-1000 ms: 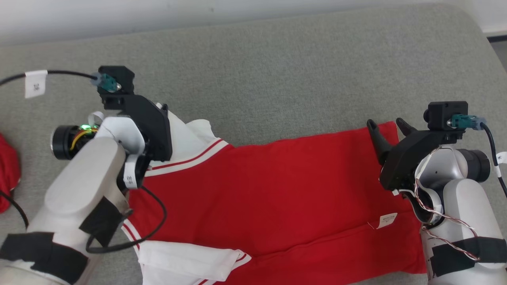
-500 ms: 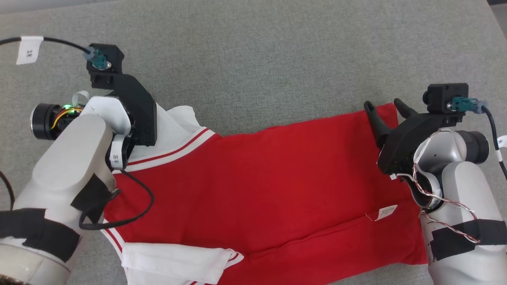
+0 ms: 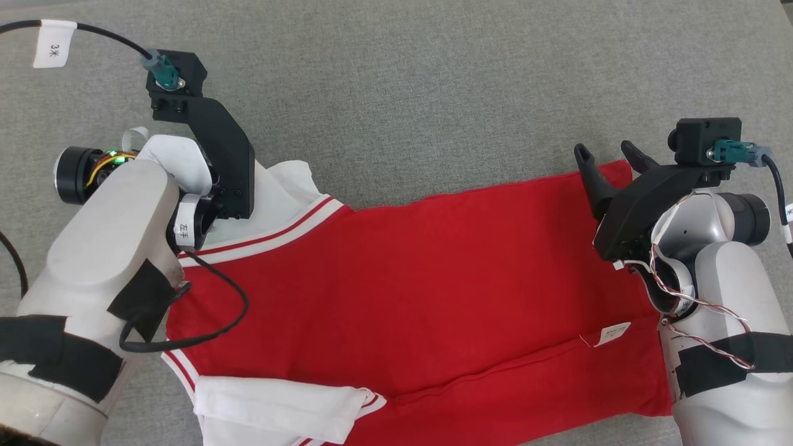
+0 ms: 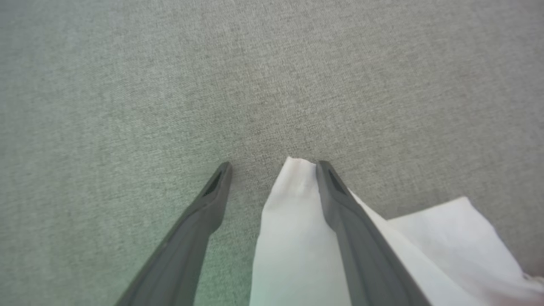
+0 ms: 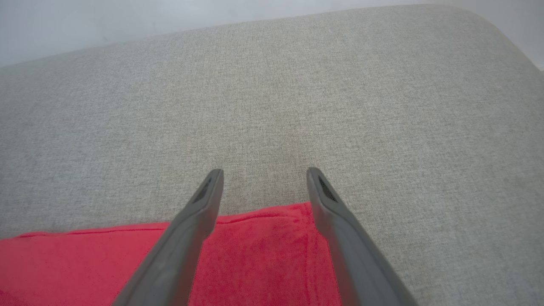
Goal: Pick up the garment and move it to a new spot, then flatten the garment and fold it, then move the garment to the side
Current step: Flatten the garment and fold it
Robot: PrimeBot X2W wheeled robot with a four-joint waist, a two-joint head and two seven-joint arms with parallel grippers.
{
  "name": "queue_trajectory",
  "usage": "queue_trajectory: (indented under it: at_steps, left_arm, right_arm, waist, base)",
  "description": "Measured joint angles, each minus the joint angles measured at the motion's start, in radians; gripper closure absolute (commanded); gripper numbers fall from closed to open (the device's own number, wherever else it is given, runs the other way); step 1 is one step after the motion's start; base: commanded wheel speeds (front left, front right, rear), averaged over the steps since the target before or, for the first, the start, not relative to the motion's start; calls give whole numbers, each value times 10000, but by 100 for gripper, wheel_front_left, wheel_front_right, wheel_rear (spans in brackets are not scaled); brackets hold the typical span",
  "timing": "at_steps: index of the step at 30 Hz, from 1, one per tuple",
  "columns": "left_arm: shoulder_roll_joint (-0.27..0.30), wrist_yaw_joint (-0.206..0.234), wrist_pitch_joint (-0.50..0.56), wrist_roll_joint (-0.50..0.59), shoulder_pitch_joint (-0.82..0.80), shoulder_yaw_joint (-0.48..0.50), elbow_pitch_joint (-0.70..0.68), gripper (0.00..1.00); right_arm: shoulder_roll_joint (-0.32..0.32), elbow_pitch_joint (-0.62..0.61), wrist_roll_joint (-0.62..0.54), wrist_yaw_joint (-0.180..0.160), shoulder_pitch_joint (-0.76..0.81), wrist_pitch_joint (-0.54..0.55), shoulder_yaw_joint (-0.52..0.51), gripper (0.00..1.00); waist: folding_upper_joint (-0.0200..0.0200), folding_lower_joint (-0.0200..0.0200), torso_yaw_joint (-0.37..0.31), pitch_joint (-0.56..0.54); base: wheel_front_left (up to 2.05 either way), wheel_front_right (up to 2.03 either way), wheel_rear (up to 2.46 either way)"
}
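Red garment (image 3: 403, 291) with white sleeves laid nearly flat on the grey cloth-covered tabletop (image 3: 433, 93), long axis running left to right across the head view, sleeve end toward the robot's left, hem toward its right, far edge slanting a little further off toward the right. Over the far sleeve (image 4: 289, 221), the left end effector (image 4: 274, 165), spread wide and pinching nothing, with the sleeve tip lying between the fingers, close against one of them. Over the far hem corner (image 5: 272, 229), the right end effector (image 3: 604, 148), likewise spread and empty, straddling that corner. Each arm nearest its own end of the cloth; probably next, closing on both far points together and drawing them toward the near edge for a lengthwise fold
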Motion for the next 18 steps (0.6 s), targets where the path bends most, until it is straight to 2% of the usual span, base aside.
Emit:
queue_trajectory:
  at_steps: [1,2,3,4,5,11,18]
  left_arm:
    - [23,0,-4,6,13,-27,-73,16]
    - [36,2,-17,8,27,-33,-130,50]
    - [40,2,-52,8,42,-44,-163,63]
    - [40,4,-79,10,61,-54,-215,85]
    - [40,4,-86,10,76,-59,-244,100]
    - [128,19,31,4,80,-81,-474,100]
    - [349,48,174,-81,117,-52,-922,100]
  right_arm:
    - [0,10,0,0,-12,0,6,0]
    - [0,21,8,0,-36,-2,10,0]
    - [-2,35,12,0,-73,0,23,0]
    - [-4,46,13,0,-106,2,35,0]
    - [-12,71,19,2,-146,4,42,0]
    - [-345,314,-240,0,-500,395,-46,0]
    - [-568,351,-679,2,-659,1461,-111,0]
  waist:
    - [0,0,-7,18]
    - [0,0,-18,38]
    - [0,0,-35,61]
    - [0,0,-53,87]
    - [0,0,-72,113]
    - [0,0,-68,212]
    - [0,0,70,263]
  base:
    - [0,0,0]
    - [0,0,0]
    - [0,0,0]
    - [0,0,0]
    - [0,0,0]
    - [0,0,0]
    - [0,0,0]
